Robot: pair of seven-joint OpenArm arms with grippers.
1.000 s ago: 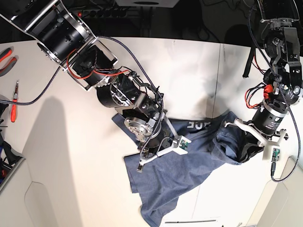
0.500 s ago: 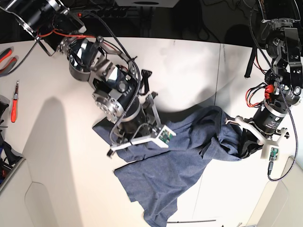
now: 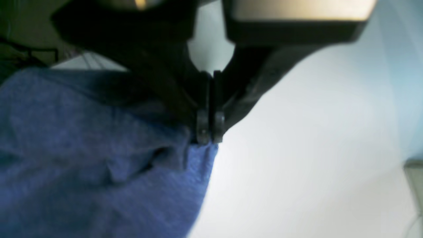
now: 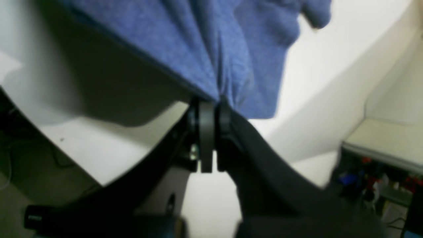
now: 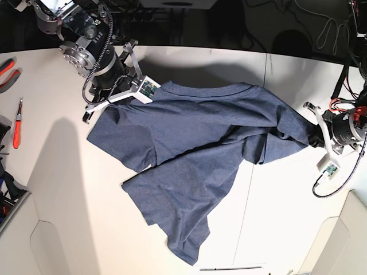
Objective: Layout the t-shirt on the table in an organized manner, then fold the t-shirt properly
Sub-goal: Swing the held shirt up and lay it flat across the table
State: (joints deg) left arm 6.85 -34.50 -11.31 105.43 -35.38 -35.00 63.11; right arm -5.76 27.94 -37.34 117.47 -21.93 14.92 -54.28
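Note:
The dark navy t-shirt (image 5: 195,143) hangs stretched between my two grippers over the off-white table (image 5: 57,189), plain side up, with its lower part trailing toward the front edge. At the far left, my right gripper (image 5: 112,104) is shut on a shoulder of the shirt. The right wrist view shows those closed tips (image 4: 211,102) pinching bunched blue fabric (image 4: 214,39). On the right side, my left gripper (image 5: 313,136) is shut on the other end. Its tips (image 3: 209,132) meet on the cloth's edge (image 3: 82,165), above bare table (image 3: 314,148).
Red-handled pliers (image 5: 6,69) and a red screwdriver (image 5: 17,123) lie at the table's left edge. A thin dark seam (image 5: 265,69) runs across the tabletop right of centre. Cables hang behind the far edge. A slim rod (image 5: 229,267) lies at the front edge.
My right gripper has pulled its end of the shirt up and left to the far-left corner. The left gripper has drawn right. The shirt now spreads wide, lettering no longer showing.

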